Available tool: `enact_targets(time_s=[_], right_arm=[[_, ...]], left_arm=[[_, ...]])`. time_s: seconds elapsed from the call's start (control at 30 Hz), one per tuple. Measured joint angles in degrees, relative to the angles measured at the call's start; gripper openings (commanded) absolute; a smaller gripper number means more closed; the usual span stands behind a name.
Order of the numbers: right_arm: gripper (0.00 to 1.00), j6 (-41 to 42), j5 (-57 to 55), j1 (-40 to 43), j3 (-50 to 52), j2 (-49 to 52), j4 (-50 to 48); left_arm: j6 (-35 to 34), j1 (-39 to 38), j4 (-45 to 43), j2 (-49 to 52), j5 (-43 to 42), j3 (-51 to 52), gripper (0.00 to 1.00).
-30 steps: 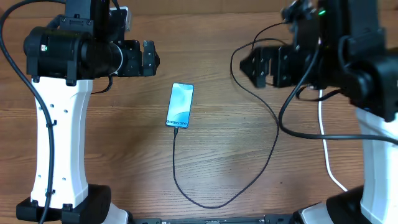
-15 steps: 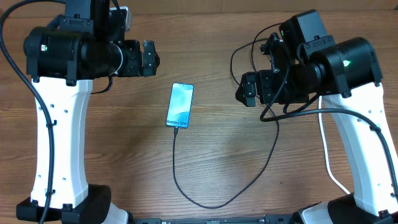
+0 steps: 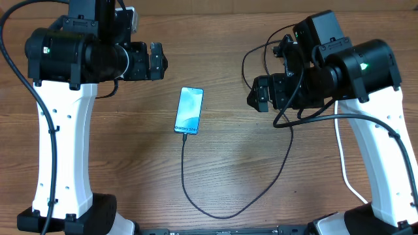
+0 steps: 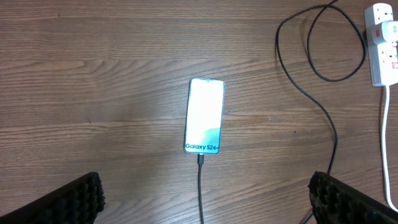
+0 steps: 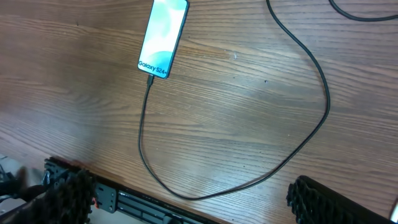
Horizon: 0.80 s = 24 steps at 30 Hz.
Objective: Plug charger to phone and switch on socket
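Both left tool (image 3: 157,62) and right tool (image 3: 257,93) gape empty over wood-grain table (image 3: 235,153) bearing phone (image 3: 189,110).

The phone (image 3: 189,110) lies on the table (image 3: 130,170), near its middle. The charger (image 4: 200,186) meets the phone's near end, runs toward the near edge, curves right, then heads back far on the right. The socket (image 4: 384,43) lies far right of the phone, its lead (image 3: 343,156) trailing near.
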<state>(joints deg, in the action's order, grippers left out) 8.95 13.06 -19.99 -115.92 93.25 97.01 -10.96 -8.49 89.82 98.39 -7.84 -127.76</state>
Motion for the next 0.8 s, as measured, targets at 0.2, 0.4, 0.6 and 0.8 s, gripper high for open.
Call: enact_targets(time_s=[0.2,0.4,0.6,0.8], right_arm=[[1.0,0.0,-1.6,0.0,6.6,-3.1,-9.5],[1.0,0.0,-2.7,0.0,22.0,-15.1,-29.2],[1.0,-0.2,-4.7,0.0,39.5,-27.7,-47.3],[1.0,-0.2,-7.7,0.0,57.2,-38.6,-63.5]], left_arm=[[0.0,0.0,0.0,0.0,0.0,0.0,1.0],[0.0,0.0,0.0,0.0,0.0,0.0,1.0],[0.0,0.0,0.0,0.0,0.1,0.0,1.0],[0.0,0.0,0.0,0.0,0.1,0.0,1.0]])
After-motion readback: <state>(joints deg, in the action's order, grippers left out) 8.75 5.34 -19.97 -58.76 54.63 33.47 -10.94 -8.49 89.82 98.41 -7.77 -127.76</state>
